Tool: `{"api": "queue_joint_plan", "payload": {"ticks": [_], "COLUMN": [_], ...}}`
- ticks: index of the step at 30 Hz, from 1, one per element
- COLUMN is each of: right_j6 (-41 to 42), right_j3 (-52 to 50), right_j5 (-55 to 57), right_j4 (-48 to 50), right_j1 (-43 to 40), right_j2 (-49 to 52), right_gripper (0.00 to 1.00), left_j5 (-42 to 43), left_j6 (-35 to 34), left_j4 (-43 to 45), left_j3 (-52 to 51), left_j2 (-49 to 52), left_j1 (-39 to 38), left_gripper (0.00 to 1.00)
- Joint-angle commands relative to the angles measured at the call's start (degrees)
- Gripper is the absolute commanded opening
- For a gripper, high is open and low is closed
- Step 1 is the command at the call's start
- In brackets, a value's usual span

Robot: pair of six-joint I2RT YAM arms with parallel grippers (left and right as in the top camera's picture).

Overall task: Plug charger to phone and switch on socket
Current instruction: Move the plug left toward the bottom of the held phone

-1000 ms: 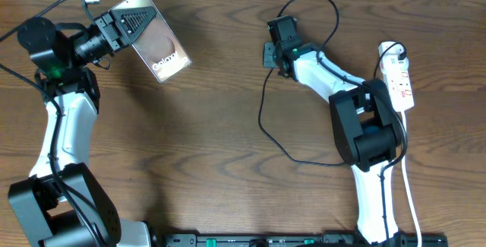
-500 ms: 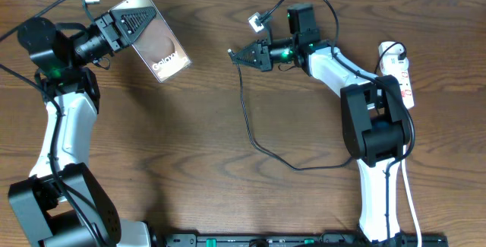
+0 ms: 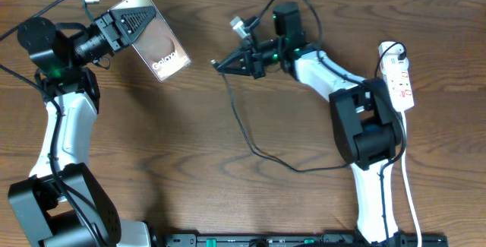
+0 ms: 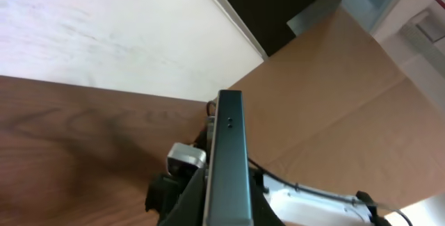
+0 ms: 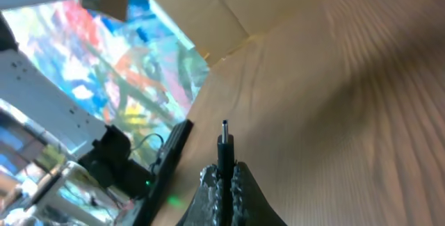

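Jutting from the right gripper (image 5: 224, 175), charger (image 5: 223, 148) tip, phone (image 3: 157, 47) well apart.

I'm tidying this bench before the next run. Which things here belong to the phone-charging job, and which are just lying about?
Belongs to the job:
- phone, gripped by the left pincer
- charger, plug tip held in the shut right pincer
- socket
- white cord of the socket

Just there:
- wooden table
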Motion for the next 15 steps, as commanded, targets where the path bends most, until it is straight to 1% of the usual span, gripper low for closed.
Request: {"api": "queue_joint_plan", "payload": {"ticks": [1,4,7,8,11,15], "right_j6": [14.9,25.4,31.8,35.8,40.7,42.8], "right_j3": [0.2,0.2,0.2,0.2,0.2,0.2], "right_j5": [-1.7,-1.7,-1.7,-1.7,-1.7,-1.7], "right_j4": [8.6,19.6,27.5,31.9,36.7,38.6], "right_j1": [1.9,3.1,3.8,4.1,4.5,4.9], "right_j2": [0.7,0.7,0.7,0.7,0.7,0.7], "right_gripper": [0.01,0.01,0.01,0.01,0.01,0.01], "left_j5": [-2.7,-5.1,-7.3,-8.1,-10.5,-11.7], "left_j6": [0.6,1.0,1.1,1.9,2.3,3.6], "left_j4": [0.7,0.7,0.7,0.7,0.7,0.7], "left_j3": [1.3,1.3,1.3,1.3,1.3,1.3], "left_j2": [-1.1,-1.1,-1.1,-1.1,-1.1,-1.1], "left_j1": [-0.2,-0.2,-0.2,-0.2,-0.2,-0.2], "left_gripper": [0.07,0.07,0.07,0.07,0.07,0.07]}}
